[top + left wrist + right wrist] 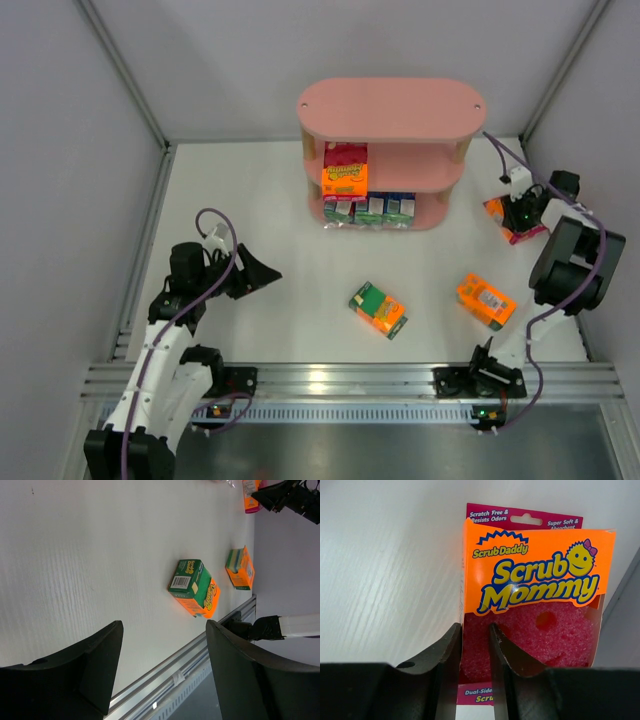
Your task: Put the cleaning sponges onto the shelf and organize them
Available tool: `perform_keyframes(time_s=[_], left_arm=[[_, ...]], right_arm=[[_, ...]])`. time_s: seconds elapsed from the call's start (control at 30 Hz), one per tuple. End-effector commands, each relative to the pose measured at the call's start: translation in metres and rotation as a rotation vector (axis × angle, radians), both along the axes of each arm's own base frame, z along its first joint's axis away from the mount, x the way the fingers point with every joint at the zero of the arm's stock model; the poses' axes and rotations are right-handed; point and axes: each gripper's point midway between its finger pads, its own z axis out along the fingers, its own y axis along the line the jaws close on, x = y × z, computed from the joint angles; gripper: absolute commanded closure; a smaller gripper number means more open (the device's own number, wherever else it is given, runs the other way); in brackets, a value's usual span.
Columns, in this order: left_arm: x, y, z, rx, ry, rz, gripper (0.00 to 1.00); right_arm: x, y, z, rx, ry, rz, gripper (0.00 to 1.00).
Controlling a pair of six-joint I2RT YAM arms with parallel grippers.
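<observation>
Evidently, left tool gaping empty, right tool nearly closed at glossy boxy sponge pack, hold unclear.

Orange-and-magenta sponge pack: "ScrubDaddy" at 10 o'clock, "Scrub Mommy" centre; header at 12 o'clock: "Scratch Free & Resists Odors", "Super Soft & Absorbent".

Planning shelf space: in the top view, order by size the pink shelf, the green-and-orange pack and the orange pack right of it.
Largest: pink shelf.
Then green-and-orange pack and orange pack: alike, not ranked.
</observation>
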Motion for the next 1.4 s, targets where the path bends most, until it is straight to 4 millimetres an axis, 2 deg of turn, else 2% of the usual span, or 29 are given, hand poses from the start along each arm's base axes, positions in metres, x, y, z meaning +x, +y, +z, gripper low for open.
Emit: perform_keyframes(time_s=[0.0, 0.07, 0.1, 0.13, 0.17, 0.23, 0.27, 0.3, 0.37, 0.4, 0.47, 0.5, 0.57, 0.63, 0.67, 0.73, 0.77, 0.83, 0.87, 0.93, 0.97, 1.03, 1.07, 1.1, 1.13, 1.17, 1.23, 1.27, 1.37], left_arm=[[0.003, -0.004, 0.011, -0.013, -0.07, -0.034, 0.27], [0.001, -0.006, 0.012, -0.021, -0.069, -0.045, 0.27], [0.001, -0.006, 0.015, -0.025, -0.077, -0.048, 0.27], [0.0, -0.007, 0.016, -0.029, -0.074, -0.051, 0.27], [-0.002, -0.009, 0.018, -0.038, -0.078, -0.068, 0.27], [-0.003, -0.011, 0.024, -0.05, -0.084, -0.084, 0.27], [-0.004, -0.013, 0.027, -0.06, -0.089, -0.099, 0.27], [-0.005, -0.014, 0.029, -0.065, -0.092, -0.109, 0.27], [-0.008, -0.018, 0.039, -0.086, -0.105, -0.138, 0.26], [-0.009, -0.019, 0.041, -0.094, -0.109, -0.147, 0.25], [-0.012, -0.022, 0.047, -0.113, -0.113, -0.176, 0.23], [-0.016, -0.024, 0.052, -0.129, -0.116, -0.204, 0.23], [-0.019, -0.027, 0.057, -0.145, -0.123, -0.234, 0.21], [-0.023, -0.03, 0.063, -0.161, -0.127, -0.258, 0.19], [-0.024, -0.031, 0.069, -0.163, -0.144, -0.266, 0.18], [-0.027, -0.034, 0.076, -0.169, -0.158, -0.285, 0.15], [-0.028, -0.036, 0.083, -0.173, -0.171, -0.299, 0.15], [-0.03, -0.038, 0.089, -0.177, -0.182, -0.313, 0.14], [-0.031, -0.04, 0.092, -0.179, -0.183, -0.318, 0.13], [-0.03, -0.041, 0.092, -0.179, -0.177, -0.317, 0.12], [-0.032, -0.044, 0.091, -0.183, -0.165, -0.327, 0.12], [-0.031, -0.046, 0.09, -0.183, -0.148, -0.324, 0.11], [-0.031, -0.049, 0.087, -0.18, -0.126, -0.327, 0.11], [-0.03, -0.051, 0.087, -0.178, -0.122, -0.33, 0.11], [-0.03, -0.054, 0.088, -0.175, -0.119, -0.336, 0.11], [-0.029, -0.058, 0.085, -0.166, -0.099, -0.341, 0.11], [-0.029, -0.064, 0.084, -0.159, -0.086, -0.354, 0.11], [-0.028, -0.068, 0.08, -0.151, -0.068, -0.368, 0.11], [-0.03, -0.077, 0.07, -0.142, -0.018, -0.397, 0.11]], right_arm=[[-0.015, -0.008, 0.033, 0.027, -0.087, 0.039, 0.94], [-0.032, 0.002, 0.035, 0.061, -0.071, 0.091, 0.97], [-0.038, 0.007, 0.046, 0.044, -0.103, 0.163, 0.98], [-0.044, 0.012, 0.048, 0.034, -0.103, 0.197, 0.98], [-0.059, 0.026, 0.053, 0.062, -0.086, 0.243, 0.99], [-0.071, 0.036, 0.061, 0.025, -0.105, 0.353, 1.0], [-0.087, 0.048, 0.06, 0.054, -0.072, 0.385, 1.0], [-0.091, 0.053, 0.073, 0.018, -0.114, 0.445, 1.0], [-0.104, 0.063, 0.081, 0.007, -0.123, 0.494, 1.0], [-0.119, 0.074, 0.09, -0.004, -0.122, 0.55, 1.0], [-0.134, 0.084, 0.105, -0.042, -0.132, 0.605, 0.99], [-0.152, 0.099, 0.105, -0.024, -0.103, 0.673, 1.0], [-0.171, 0.113, 0.12, -0.062, -0.118, 0.738, 0.99], [-0.195, 0.133, 0.122, -0.07, -0.09, 0.827, 0.99], [-0.203, 0.14, 0.129, -0.107, -0.104, 0.851, 0.99], [-0.22, 0.164, 0.128, -0.103, -0.084, 0.935, 0.98], [-0.23, 0.186, 0.133, -0.103, -0.088, 0.999, 0.98], [-0.241, 0.209, 0.137, -0.092, -0.1, 1.073, 0.97], [-0.252, 0.232, 0.144, -0.065, -0.107, 1.142, 0.97], [-0.26, 0.252, 0.148, -0.04, -0.112, 1.199, 0.97], [-0.268, 0.273, 0.151, -0.018, -0.117, 1.259, 0.97], [-0.274, 0.293, 0.151, -0.01, -0.118, 1.315, 0.97], [-0.281, 0.313, 0.15, -0.023, -0.118, 1.369, 0.97], [-0.285, 0.325, 0.148, -0.036, -0.119, 1.403, 0.97], [-0.289, 0.334, 0.144, -0.054, -0.11, 1.431, 0.97], [-0.301, 0.352, 0.136, -0.087, -0.091, 1.515, 0.97], [-0.309, 0.369, 0.137, -0.091, -0.076, 1.585, 0.98], [-0.311, 0.378, 0.13, -0.107, -0.052, 1.625, 0.98], [-0.317, 0.4, 0.132, -0.146, -0.097, 1.717, 0.98]])
